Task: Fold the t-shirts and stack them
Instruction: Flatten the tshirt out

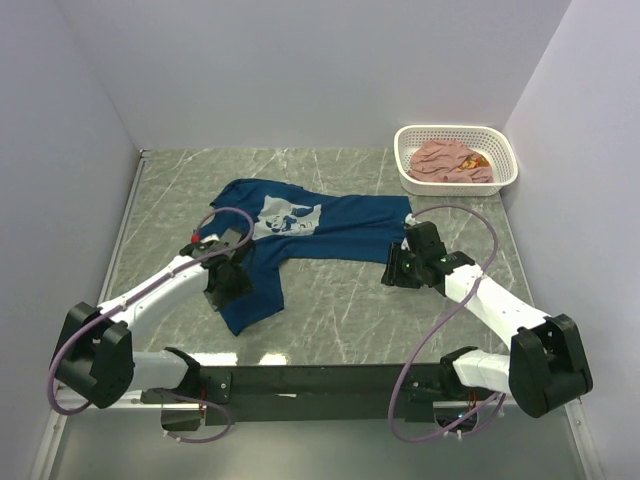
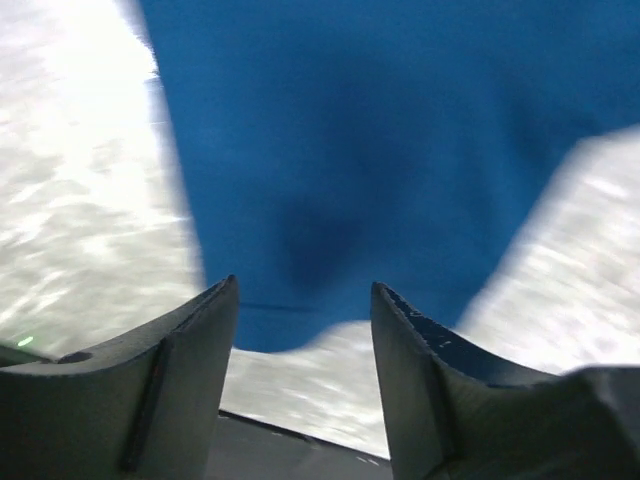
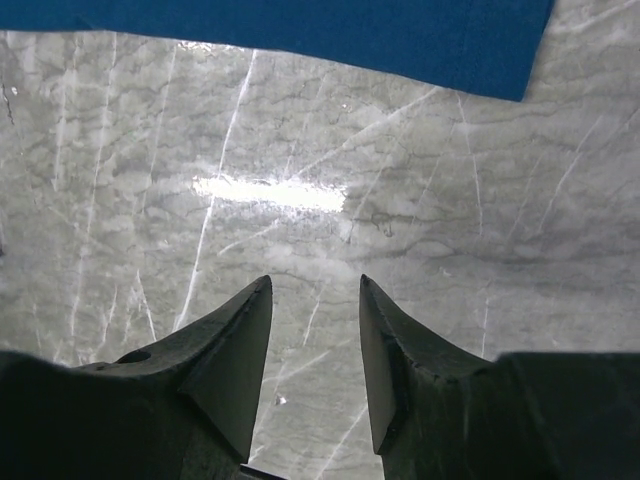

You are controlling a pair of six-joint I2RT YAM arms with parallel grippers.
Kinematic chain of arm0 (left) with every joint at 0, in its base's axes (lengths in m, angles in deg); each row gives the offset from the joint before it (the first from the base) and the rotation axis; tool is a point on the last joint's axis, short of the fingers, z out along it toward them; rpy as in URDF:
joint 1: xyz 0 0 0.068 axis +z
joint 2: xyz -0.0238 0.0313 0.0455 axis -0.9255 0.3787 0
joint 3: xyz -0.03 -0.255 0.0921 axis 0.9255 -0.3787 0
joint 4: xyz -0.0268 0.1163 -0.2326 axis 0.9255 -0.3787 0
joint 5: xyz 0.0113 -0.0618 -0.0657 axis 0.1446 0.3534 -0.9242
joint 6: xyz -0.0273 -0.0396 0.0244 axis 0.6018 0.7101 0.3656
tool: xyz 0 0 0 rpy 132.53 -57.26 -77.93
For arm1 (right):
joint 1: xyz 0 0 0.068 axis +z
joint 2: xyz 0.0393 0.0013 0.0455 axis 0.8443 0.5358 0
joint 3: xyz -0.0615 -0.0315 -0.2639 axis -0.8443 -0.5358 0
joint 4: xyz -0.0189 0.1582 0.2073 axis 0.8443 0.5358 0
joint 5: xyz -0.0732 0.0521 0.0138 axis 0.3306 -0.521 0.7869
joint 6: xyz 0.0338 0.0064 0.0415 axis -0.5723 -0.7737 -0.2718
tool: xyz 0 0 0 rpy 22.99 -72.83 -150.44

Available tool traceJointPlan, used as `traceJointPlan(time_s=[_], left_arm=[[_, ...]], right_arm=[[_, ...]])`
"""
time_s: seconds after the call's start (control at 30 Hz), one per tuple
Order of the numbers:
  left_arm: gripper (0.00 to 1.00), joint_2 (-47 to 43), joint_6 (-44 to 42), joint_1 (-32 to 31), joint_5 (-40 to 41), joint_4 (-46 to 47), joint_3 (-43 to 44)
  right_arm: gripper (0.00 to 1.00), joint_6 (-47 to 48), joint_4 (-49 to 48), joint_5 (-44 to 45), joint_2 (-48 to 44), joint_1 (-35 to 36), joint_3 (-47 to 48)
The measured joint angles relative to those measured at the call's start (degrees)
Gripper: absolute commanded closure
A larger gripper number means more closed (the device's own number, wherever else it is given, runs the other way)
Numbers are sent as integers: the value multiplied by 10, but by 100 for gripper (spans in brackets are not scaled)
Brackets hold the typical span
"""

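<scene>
Grey marble bench (image 1: pixel 340 300). Across its middle, navy t-shirt (image 1: pixel 330 225), spread out print up, one end reaching toward the near edge. At the far right corner, white basket (image 1: pixel 505 178) holding the crumpled pink t-shirt (image 1: pixel 445 160). Left end effector (image 1: pixel 228 283) low over the navy cloth's near-left part, fingers apart, gripping nothing. Right end effector (image 1: pixel 398 268) just beside the shirt's right end, over bare bench, fingers apart, empty.
</scene>
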Motion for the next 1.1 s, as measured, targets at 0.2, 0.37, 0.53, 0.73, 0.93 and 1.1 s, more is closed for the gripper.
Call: traceJointPlan(time_s=[0.2, 0.37, 0.53, 0.73, 0.93, 1.1], left_arm=[[41, -21, 0, 79, 3, -12, -54], [41, -11, -9, 106, 2, 3, -63], [41, 26, -21, 113, 0, 38, -79], [52, 50, -35, 120, -21, 68, -80], [77, 58, -44, 122, -36, 84, -80], [99, 57, -48, 122, -41, 89, -80]], right_arm=[[52, 1, 9, 1, -3, 0, 0], [52, 1, 11, 1, -5, 0, 0], [52, 1, 12, 1, -10, 0, 0], [52, 3, 13, 1, -10, 0, 0], [52, 3, 22, 6, -10, 0, 0], [52, 3, 32, 21, -7, 0, 3]])
